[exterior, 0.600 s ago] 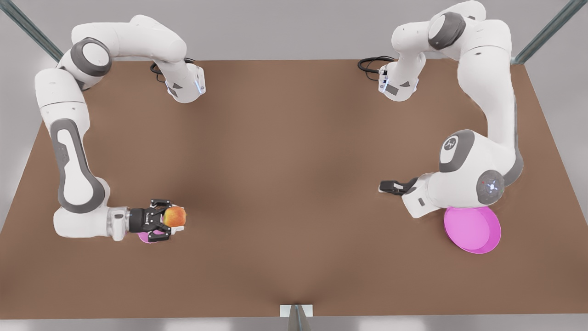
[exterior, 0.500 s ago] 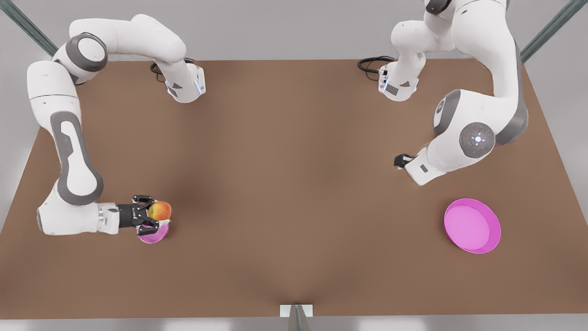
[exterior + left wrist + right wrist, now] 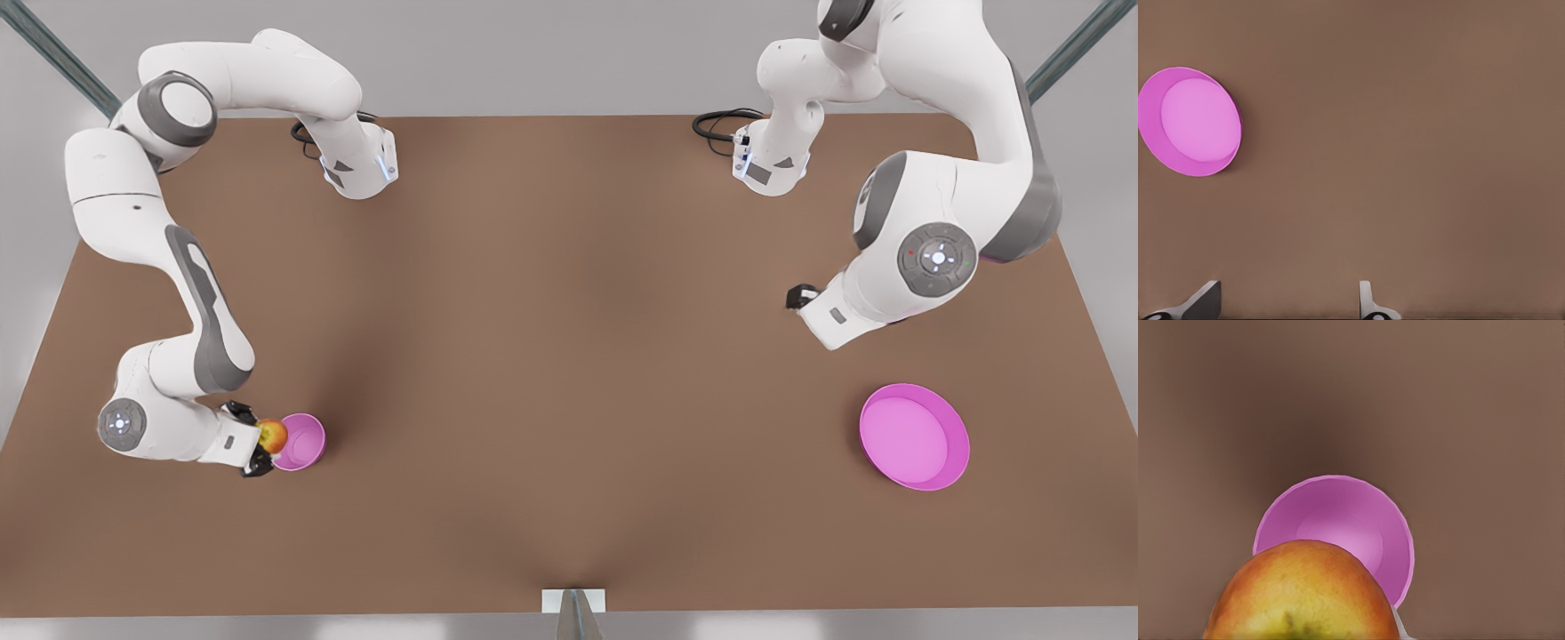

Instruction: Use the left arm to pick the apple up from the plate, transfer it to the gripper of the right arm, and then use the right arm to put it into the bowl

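Observation:
The red-orange apple (image 3: 274, 436) is held in my right gripper (image 3: 260, 441), which is shut on it at the front view's lower left. The apple hangs at the left rim of the small pink bowl (image 3: 302, 442), beside rather than inside it. In the right wrist view the apple (image 3: 1305, 593) sits in front of the bowl (image 3: 1351, 520), whose inside is bare. The magenta plate (image 3: 914, 436) lies bare at the front view's lower right. My left gripper (image 3: 800, 296) waits above and behind the plate. Its fingers (image 3: 1208, 298) stand apart, open, with the plate (image 3: 1190, 121) off to one side.
The brown table (image 3: 569, 356) carries the two arm bases at its far edge, with black cables (image 3: 720, 124) beside them. A small white bracket (image 3: 573, 600) stands at the middle of the near edge.
My right arm has bent its wrist round and brought the apple lower, to the bowl's rim. The left arm has lifted off the plate and drawn back towards the front view's right.

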`<state>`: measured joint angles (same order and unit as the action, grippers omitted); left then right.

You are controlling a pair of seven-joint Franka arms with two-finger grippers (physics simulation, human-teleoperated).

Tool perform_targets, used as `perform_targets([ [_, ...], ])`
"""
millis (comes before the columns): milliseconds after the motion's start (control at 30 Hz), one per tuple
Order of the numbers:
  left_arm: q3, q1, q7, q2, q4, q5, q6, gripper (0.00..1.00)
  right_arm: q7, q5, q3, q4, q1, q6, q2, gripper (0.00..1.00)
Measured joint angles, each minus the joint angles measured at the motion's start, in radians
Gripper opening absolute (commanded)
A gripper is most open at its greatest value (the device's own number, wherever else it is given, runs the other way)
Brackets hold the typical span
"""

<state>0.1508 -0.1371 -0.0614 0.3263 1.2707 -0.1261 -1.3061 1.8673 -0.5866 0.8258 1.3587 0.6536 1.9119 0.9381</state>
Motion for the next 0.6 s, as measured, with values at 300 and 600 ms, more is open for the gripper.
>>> perform_targets([
  [300,-0.016,0.029,-0.027,0.042,-0.021,0.024,-0.019,1.0,-0.12,-0.034,-0.011,0.043,-0.014,0.083,0.026,1.0],
  [600,-0.027,0.054,-0.041,0.044,-0.023,0.014,-0.097,1.0,-0.207,-0.034,-0.001,0.026,-0.015,0.104,-0.004,1.0],
])
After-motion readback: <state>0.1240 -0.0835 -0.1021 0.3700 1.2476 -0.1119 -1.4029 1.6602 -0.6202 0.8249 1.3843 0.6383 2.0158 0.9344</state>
